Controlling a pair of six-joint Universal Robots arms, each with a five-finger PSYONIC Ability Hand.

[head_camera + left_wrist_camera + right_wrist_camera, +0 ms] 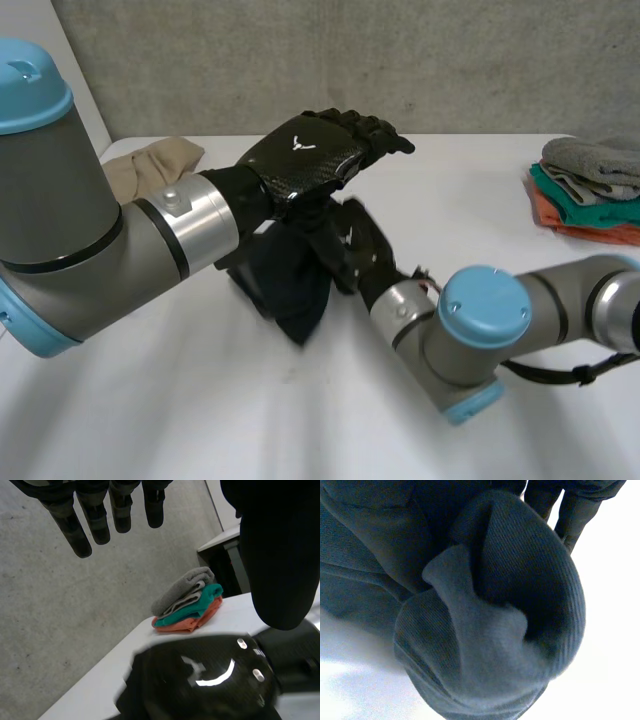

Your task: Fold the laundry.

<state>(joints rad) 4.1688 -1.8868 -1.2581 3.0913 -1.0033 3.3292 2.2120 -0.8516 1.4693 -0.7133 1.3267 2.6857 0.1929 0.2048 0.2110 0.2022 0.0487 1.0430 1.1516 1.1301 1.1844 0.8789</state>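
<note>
The right hand (352, 250) grips a bunch of the dark navy garment (290, 285) over the white table (200, 400), so the left hand (305, 150), hovering just above with straight, empty fingers, should take a free edge and spread it flat.

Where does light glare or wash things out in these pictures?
Right wrist view: the white table is washed out to blank white beside the dark blue cloth. Left wrist view: the left hand shows dark against the pale wall. Head view: soft sheen on that hand's glossy back.
</note>
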